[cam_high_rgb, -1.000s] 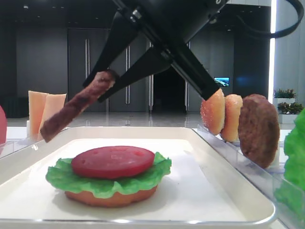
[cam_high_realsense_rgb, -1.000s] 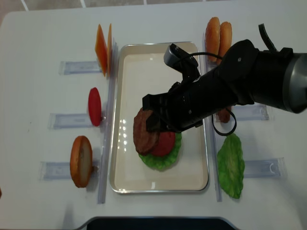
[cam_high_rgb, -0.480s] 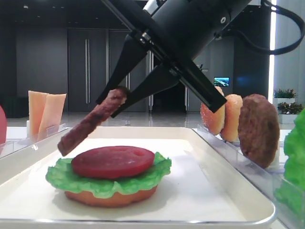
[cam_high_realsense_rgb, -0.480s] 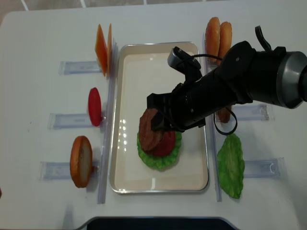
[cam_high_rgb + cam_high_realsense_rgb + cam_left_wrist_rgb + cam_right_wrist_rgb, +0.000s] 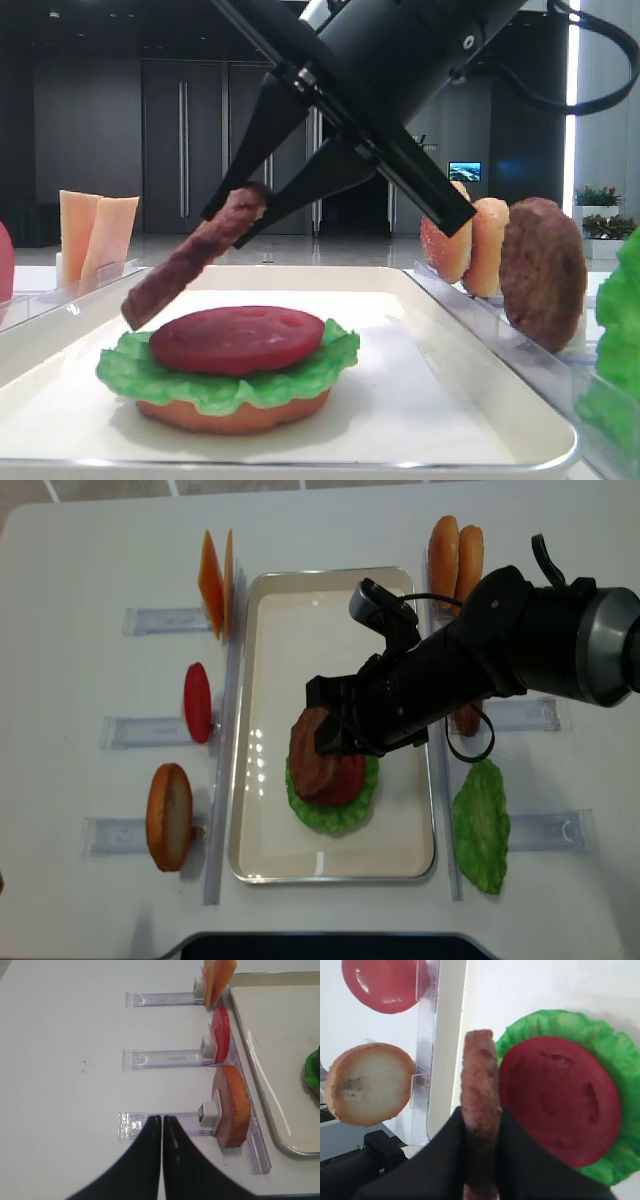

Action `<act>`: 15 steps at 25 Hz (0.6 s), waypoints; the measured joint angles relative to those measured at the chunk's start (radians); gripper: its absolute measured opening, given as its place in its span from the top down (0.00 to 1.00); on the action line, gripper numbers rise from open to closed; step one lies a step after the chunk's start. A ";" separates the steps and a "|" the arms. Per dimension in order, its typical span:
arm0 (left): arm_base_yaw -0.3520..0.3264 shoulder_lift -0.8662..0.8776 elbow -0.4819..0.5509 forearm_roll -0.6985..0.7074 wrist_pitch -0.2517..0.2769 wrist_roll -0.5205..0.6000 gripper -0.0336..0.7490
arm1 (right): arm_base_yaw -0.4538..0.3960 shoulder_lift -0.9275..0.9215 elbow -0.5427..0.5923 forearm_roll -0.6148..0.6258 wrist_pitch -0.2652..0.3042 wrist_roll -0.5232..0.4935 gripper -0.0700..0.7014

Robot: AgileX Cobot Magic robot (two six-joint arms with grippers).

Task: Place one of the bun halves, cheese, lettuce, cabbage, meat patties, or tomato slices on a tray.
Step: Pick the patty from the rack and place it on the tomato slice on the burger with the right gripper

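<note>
Right claw (image 5: 243,200): clamped on tilted meat patty (image 5: 190,257), above tomato slice (image 5: 237,338). Left claw (image 5: 161,1121): closed, empty.

Demonstration bench in a large lobby or exhibition hall. Shown by a white tabletop (image 5: 80,570) with toy burger parts stood in clear plastic racks (image 5: 165,1058), tall dark double doors (image 5: 185,150) across the background, and a small lit screen (image 5: 464,171) at right.
</note>
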 joint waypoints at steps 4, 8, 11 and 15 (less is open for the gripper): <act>0.000 0.000 0.000 0.000 0.000 0.000 0.96 | 0.000 0.000 0.000 -0.012 -0.003 0.000 0.74; 0.000 0.000 0.000 0.000 0.000 0.000 0.96 | 0.000 0.000 0.000 -0.018 -0.004 0.000 0.74; 0.000 0.000 0.000 0.000 0.000 0.000 0.96 | 0.000 0.011 0.000 -0.019 -0.004 0.000 0.74; 0.000 0.000 0.000 0.000 0.000 0.000 0.96 | 0.000 0.026 0.000 -0.019 -0.004 0.000 0.74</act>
